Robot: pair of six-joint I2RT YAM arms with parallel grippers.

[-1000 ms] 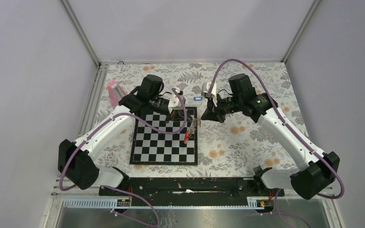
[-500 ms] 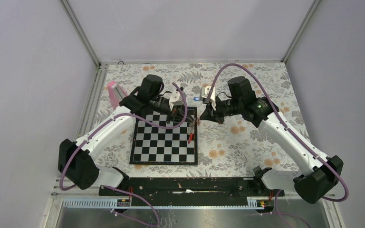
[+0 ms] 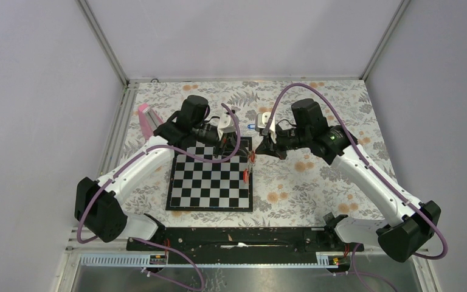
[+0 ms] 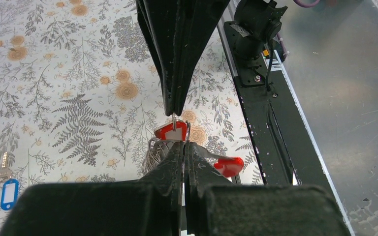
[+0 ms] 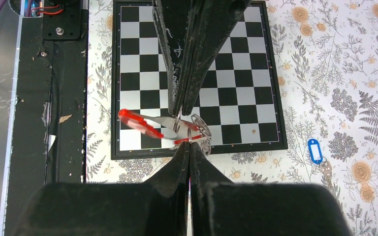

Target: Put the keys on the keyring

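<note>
Firstly, keyring and its load: we find the thin metal keyring (image 5: 201,129) with its curved white-and-red strap fob held in the air between the two grippers, above the right edge of the black-and-silver chessboard (image 3: 210,179). The small key with a red plastic tag (image 4: 170,132) sits against the ring. We cannot tell whether it is threaded on.
Blue key: the small key with a blue plastic tag (image 5: 315,150) lies flat on the floral tablecloth (image 3: 292,182), just beyond the board's far right corner. It is apart from the ring, with tag and blade end to end.
Fob axis: the strap hangs from the ring with its red end lowest. In the top view its long axis runs far to near along the board's edge.
Left gripper (image 4: 178,129): fingertips drawn to a slim gap, pinching the keyring.
Right gripper (image 5: 184,130): fingertips likewise narrowed about the same cluster. We cannot tell whether they clamp it.
Arm pose: both arms reach away from their bases and bend inward, with the wrists facing each other tip to tip.
</note>
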